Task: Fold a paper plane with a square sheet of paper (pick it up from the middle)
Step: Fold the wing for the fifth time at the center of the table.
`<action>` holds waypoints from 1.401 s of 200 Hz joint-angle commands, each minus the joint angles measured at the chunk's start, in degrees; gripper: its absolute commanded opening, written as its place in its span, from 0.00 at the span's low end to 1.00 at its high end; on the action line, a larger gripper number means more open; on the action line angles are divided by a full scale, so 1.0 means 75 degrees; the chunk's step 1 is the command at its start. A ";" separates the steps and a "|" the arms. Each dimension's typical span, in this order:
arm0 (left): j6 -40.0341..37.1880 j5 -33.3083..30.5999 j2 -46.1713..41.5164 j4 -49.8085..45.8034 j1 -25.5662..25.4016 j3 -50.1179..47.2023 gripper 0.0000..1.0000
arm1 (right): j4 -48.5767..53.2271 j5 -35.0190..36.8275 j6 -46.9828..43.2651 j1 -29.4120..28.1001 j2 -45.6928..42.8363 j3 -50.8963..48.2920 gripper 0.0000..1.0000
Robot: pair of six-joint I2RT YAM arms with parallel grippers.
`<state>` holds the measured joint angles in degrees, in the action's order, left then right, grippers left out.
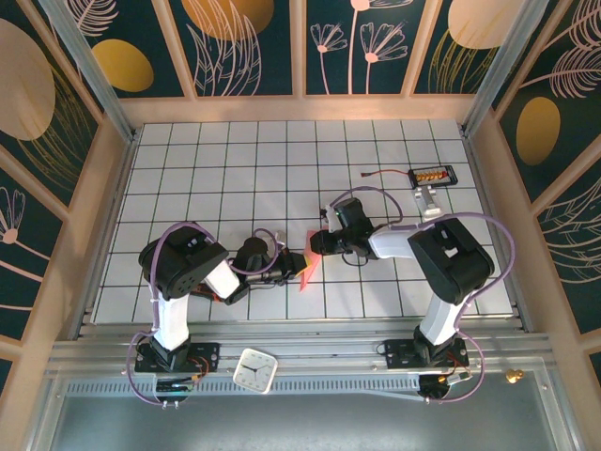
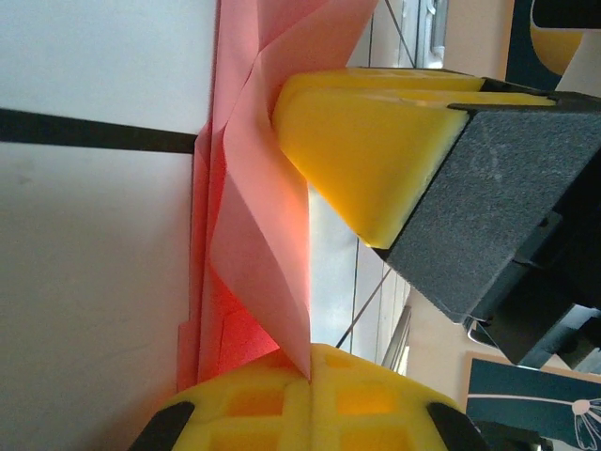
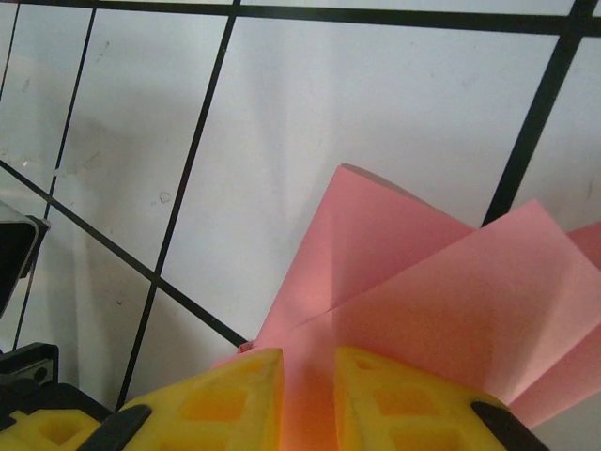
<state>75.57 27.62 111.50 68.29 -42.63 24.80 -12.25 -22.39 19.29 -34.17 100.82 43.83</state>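
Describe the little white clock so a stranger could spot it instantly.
In the top view, find the grey metal rail. Right of the left arm's black base lies a small white square clock, the only thing there with a dial.

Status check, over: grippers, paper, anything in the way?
Left gripper shut on paper plane. Right gripper part open at it. Plane part-folded, mid-table. White clock on near rail, well apart.
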 commanded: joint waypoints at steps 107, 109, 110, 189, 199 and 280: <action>-0.1542 -0.0799 -0.2024 -0.3972 0.0032 0.0099 0.31 | 0.0605 0.0569 -0.0284 0.0102 0.0491 0.0249 0.22; -0.1582 -0.0814 -0.2088 -0.4078 0.0029 0.0120 0.32 | 0.0609 0.0565 -0.0295 0.0097 0.0491 0.0255 0.22; -0.1616 -0.0818 -0.2132 -0.4119 0.0032 0.0136 0.32 | 0.0611 0.0562 -0.0297 0.0100 0.0492 0.0258 0.22; -0.2096 0.0038 -0.2435 -0.4069 -0.0589 0.1179 0.05 | 0.0661 0.0583 -0.0321 0.0103 0.0468 0.0249 0.22; -0.2046 0.0079 -0.2184 -0.4056 -0.0626 0.1347 0.04 | 0.0653 0.0586 -0.0311 0.0101 0.0468 0.0249 0.23; -0.2080 -0.0190 -0.1427 -0.4500 -0.0462 0.1229 0.01 | 0.0661 0.0560 -0.0316 0.0114 0.0462 0.0260 0.22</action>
<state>60.64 26.13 99.46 35.27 -46.72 34.81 -11.79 -21.47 18.09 -34.15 102.21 45.74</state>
